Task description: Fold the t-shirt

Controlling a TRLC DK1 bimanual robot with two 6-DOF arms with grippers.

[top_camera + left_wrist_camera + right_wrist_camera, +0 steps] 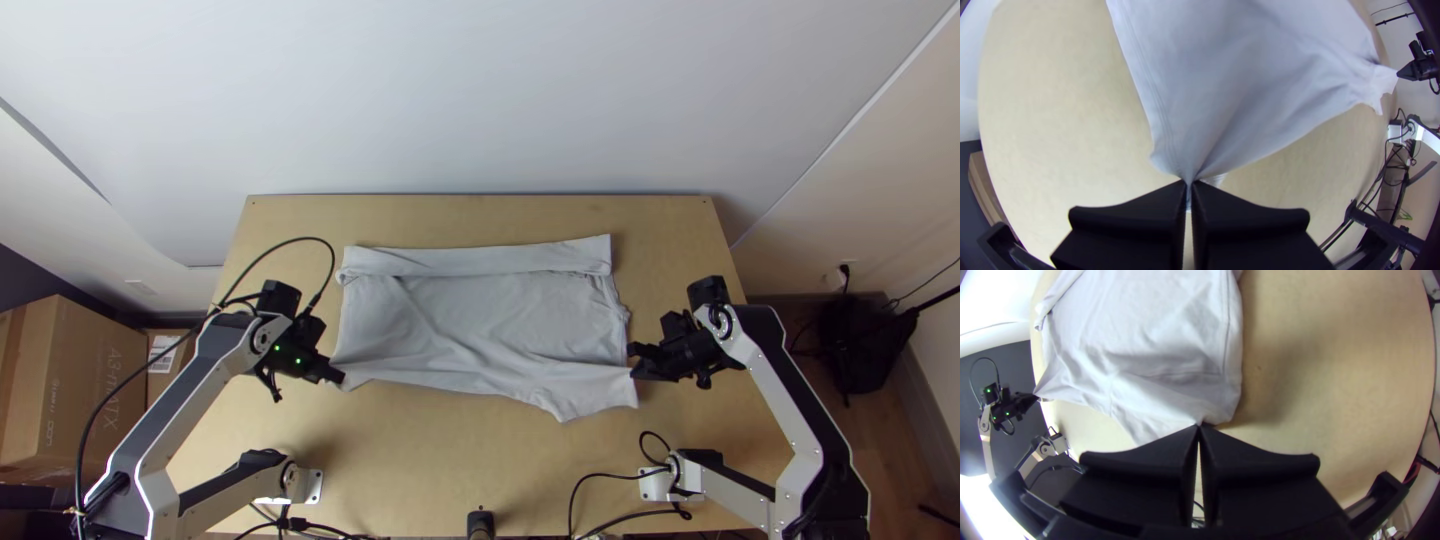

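Running lengthwise left to right (creases and all) lies the t-shirt (500, 310).

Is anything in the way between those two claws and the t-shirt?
Nothing visible. The left gripper and the right gripper both have the t-shirt directly in their fingers, at opposite ends of its near edge.

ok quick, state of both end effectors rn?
Left end effector: closed, pinching the t-shirt at its near-left corner.
Right end effector: closed, pinching the t-shirt at its near-right corner.
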